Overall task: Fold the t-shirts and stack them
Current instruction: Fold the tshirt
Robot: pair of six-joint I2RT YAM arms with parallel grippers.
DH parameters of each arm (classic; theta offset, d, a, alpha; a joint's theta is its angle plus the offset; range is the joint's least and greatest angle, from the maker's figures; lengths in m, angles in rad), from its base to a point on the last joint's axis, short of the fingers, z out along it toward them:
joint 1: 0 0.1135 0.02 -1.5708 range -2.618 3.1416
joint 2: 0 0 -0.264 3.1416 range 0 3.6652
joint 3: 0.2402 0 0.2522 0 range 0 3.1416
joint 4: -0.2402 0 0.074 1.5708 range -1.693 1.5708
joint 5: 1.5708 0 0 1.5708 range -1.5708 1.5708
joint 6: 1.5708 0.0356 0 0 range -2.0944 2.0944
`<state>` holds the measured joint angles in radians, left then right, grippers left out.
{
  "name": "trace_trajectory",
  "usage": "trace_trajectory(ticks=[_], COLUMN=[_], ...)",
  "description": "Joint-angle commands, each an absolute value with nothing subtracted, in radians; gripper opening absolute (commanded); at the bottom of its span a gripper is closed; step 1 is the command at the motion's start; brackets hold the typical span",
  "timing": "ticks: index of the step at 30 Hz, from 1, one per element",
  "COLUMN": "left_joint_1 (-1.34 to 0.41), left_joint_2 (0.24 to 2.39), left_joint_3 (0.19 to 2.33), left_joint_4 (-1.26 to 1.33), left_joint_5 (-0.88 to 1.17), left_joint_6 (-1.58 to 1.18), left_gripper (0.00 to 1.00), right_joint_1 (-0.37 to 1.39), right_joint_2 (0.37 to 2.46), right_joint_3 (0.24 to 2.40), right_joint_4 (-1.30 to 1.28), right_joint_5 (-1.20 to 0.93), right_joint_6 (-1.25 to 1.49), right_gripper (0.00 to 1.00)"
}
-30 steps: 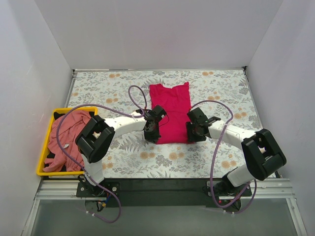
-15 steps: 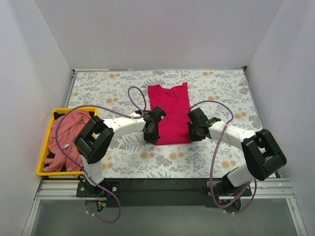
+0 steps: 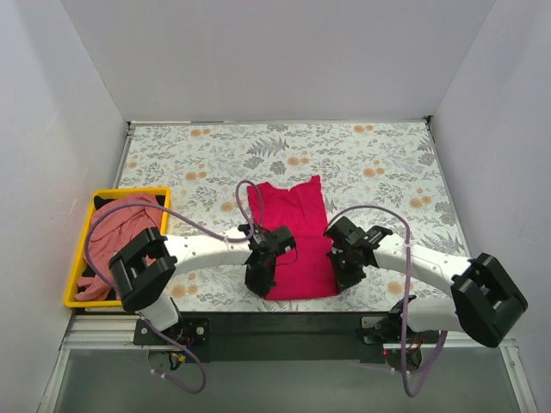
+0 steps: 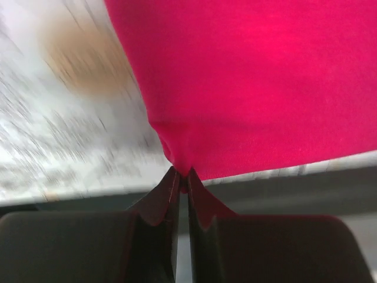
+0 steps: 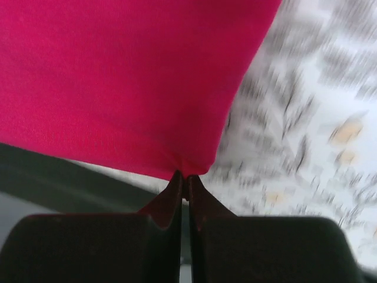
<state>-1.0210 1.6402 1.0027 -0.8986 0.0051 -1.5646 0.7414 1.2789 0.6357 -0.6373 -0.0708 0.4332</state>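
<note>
Bright magenta-red plain cloth t-shirt point(image 3: 293, 232) lies flat on the bench point(image 3: 387, 163), which has a pale grey-leaf and orange-flower print. The shirt is about midway across the bench. Its long axis runs near to far, and the hem end points at the arm bases, just inside the bench's near edge. The far end is narrower with an uneven edge. The shape is a tall rectangle with the sides tucked in, and the weave is smooth and matte.

Left hand point(image 4: 182, 177) is closed, its dark fingers pinching the near-left hem corner – the cloth puckers into a small peak at the tips. Right hand point(image 5: 184, 177) is closed too, pinching the near-right hem corner with the same pucker. Between the two grips the hem edge runs nearly straight.

Dusty salmon-pink soft cloth t-shirt point(image 3: 116, 237) sits crumpled in a heap – no clear axis – inside the yellow plastic rectangular bin point(image 3: 129, 190) at the bench's left edge, well apart from the magenta one. Purple cables loop over both arms.
</note>
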Motion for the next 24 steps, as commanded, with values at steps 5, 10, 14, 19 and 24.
trace_trajectory(ticks=[5,10,14,19,24], left_joint_1=[-1.246,-1.183,-1.028,-0.904,-0.868], left_joint_2=[1.393,1.391,1.391,1.414,1.436], left_joint_3=[0.943,1.11,1.233,1.305,1.35], left_joint_4=[-1.233,-1.347,-1.35,-1.335,-1.318], left_joint_5=[0.179,0.094,0.028,-0.031,-0.055], left_joint_6=[-1.816,-1.755,-1.649,-1.562,-1.54], left_gripper=[0.0,0.0,0.0,0.0,0.0], right_joint_1=[0.816,0.792,0.743,0.678,0.66], right_joint_2=[1.075,1.161,1.252,1.353,1.417], right_joint_3=[0.728,0.914,1.106,1.303,1.423], right_joint_4=[-1.188,-1.232,-1.236,-1.244,-1.252], right_joint_5=[-0.111,-0.029,0.037,0.046,0.038], right_joint_6=[0.469,0.404,0.331,0.247,0.216], right_gripper=[0.01,0.01,0.01,0.01,0.01])
